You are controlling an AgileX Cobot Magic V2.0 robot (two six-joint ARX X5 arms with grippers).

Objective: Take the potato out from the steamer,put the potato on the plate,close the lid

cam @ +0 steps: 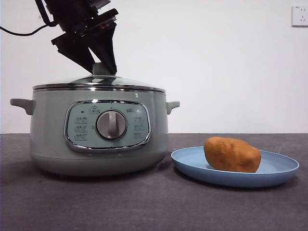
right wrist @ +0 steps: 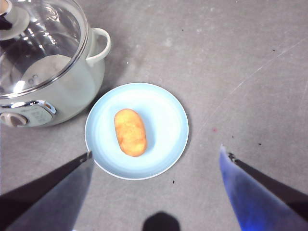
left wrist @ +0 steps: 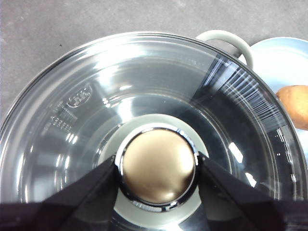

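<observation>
The pale green steamer (cam: pixel 48 139) stands at the left with its glass lid (cam: pixel 120 82) resting on it. My left gripper (cam: pixel 102 67) comes down from above and is shut on the lid's knob (left wrist: pixel 158 166), one jaw on each side. The orange-brown potato (cam: pixel 232 154) lies in the light blue plate (cam: pixel 279 168) to the right of the steamer. My right gripper (right wrist: pixel 155 150) is open and empty, high above the plate (right wrist: pixel 163 110) and potato (right wrist: pixel 130 132). The steamer (right wrist: pixel 82 91) and lid (right wrist: pixel 43 43) also show in that view.
The dark grey table (cam: pixel 144 207) runs in front of the steamer and plate. A white wall stands behind, with a socket (cam: pixel 300 15) at the upper right. A black cable (cam: pixel 19 32) hangs at the upper left.
</observation>
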